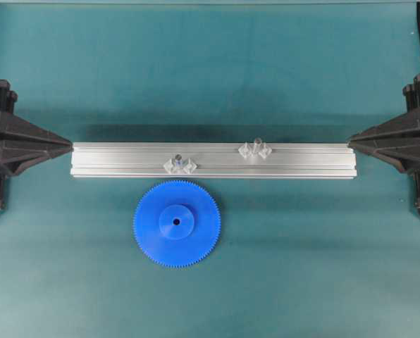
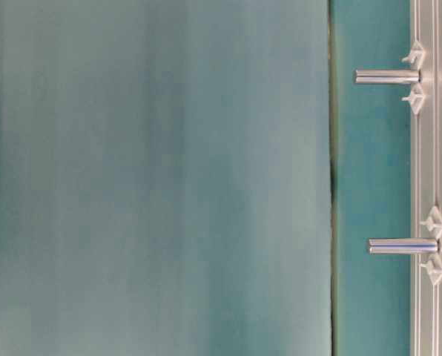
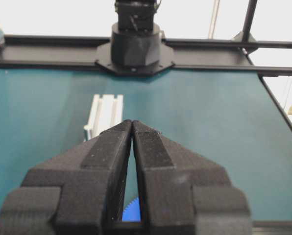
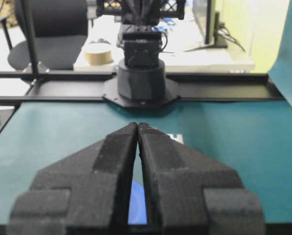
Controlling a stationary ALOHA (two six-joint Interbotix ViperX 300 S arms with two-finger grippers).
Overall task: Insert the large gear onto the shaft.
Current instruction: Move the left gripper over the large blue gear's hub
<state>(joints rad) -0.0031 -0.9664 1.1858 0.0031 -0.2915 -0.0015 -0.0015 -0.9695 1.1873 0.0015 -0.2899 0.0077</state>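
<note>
Nothing is picked up yet; you are at the very start. The large gear (image 1: 177,223) lies flat on the teal worktop (image 1: 301,267), at about 6 o'clock from the aluminium rail (image 1: 213,160) and just beside it. Two look-alike pins stand on the rail; the nearer shaft (image 1: 178,159) sits at 12 o'clock from the gear. Your left gripper (image 1: 68,144) at 9 o'clock and right gripper (image 1: 352,143) at 3 o'clock both rest with fingertips pressed together, holding nothing. Next, I judge, one gripper must widen, reach the gear's rim or hub, and grasp it.
</note>
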